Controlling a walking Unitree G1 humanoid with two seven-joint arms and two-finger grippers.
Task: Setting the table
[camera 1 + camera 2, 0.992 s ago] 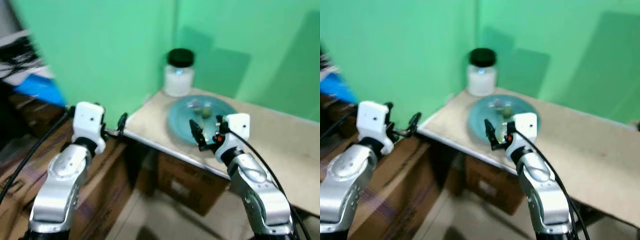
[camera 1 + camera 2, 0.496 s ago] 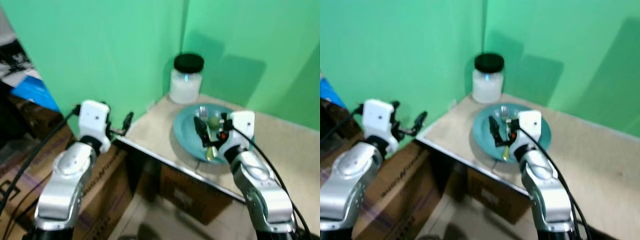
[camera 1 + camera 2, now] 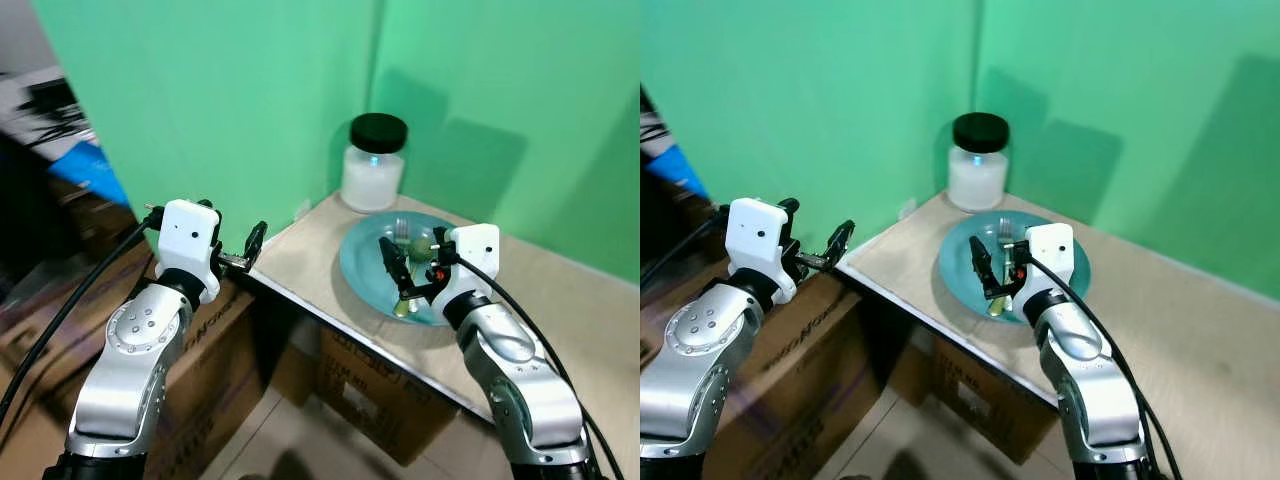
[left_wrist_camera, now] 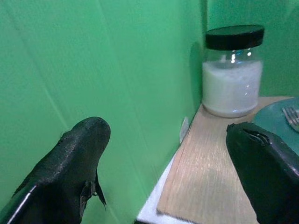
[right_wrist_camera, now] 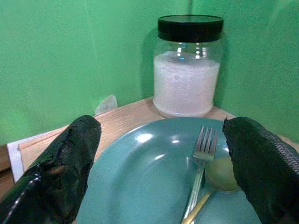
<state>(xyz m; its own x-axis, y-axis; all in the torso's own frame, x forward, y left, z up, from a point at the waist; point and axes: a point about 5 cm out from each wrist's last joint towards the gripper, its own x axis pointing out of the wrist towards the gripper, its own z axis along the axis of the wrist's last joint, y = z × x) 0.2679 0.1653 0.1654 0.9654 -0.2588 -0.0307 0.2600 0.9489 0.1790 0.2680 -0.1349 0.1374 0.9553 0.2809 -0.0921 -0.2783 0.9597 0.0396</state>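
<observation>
Partly hidden behind our right gripper (image 3: 408,268), whose jaws stand apart well above it, the round teal plate (image 5: 140,186) sits near the corner of the pale wooden table (image 3: 300,250). Behind the plate stands a black-lidded glass jar (image 5: 188,65) of white powder. On the plate lie a metal fork (image 5: 200,163) and spoon (image 5: 217,177). Our left gripper (image 3: 248,250) hovers apart-jawed off the table's edge, away from the plate.

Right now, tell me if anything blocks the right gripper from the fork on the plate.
Nothing visible does. The right gripper hovers open over the teal plate, and the fork lies bare beside a spoon. The jar stands behind the plate.
</observation>
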